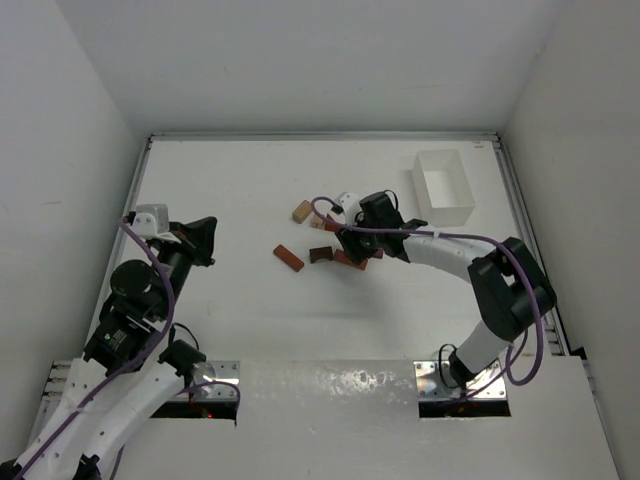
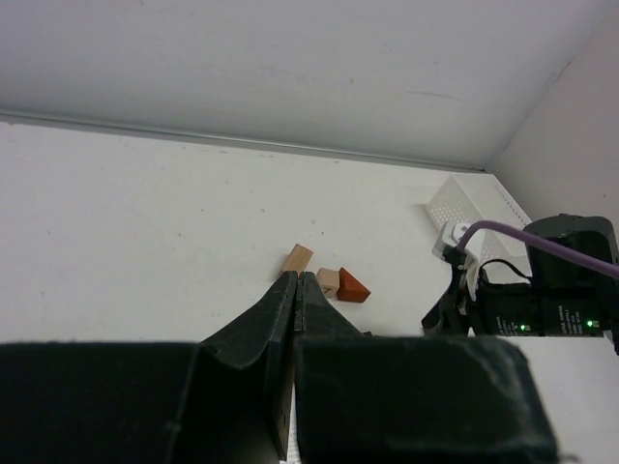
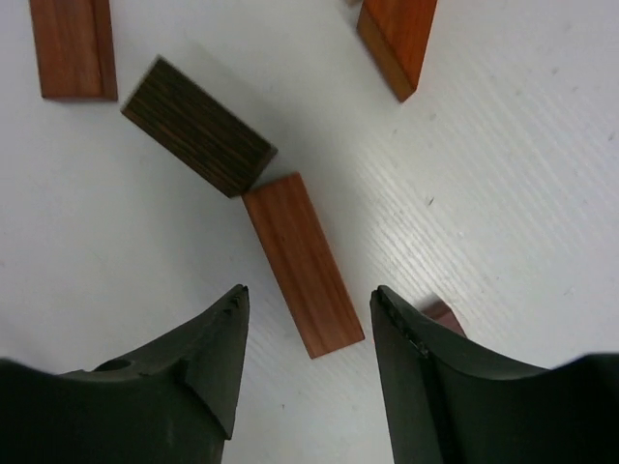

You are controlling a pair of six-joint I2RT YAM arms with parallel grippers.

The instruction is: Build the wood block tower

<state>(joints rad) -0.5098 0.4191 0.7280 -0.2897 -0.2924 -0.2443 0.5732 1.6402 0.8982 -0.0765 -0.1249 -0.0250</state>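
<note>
Block (image 3: 303, 264) beneath right end effector (image 3: 308, 292) (spread, empty)

Wears white shells (image 1: 445, 252) over black joints (image 1: 510, 290), trails purple cables (image 2: 551, 239) (green lights (image 2: 523, 328) on the right arm (image 2: 571, 280)), ends in matte black tapered fingers (image 3: 208, 358).

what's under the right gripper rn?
A reddish-brown bar lies flat between the open jaws of the right gripper, not gripped. Another block peeks out beside one finger, mostly covered.
</note>
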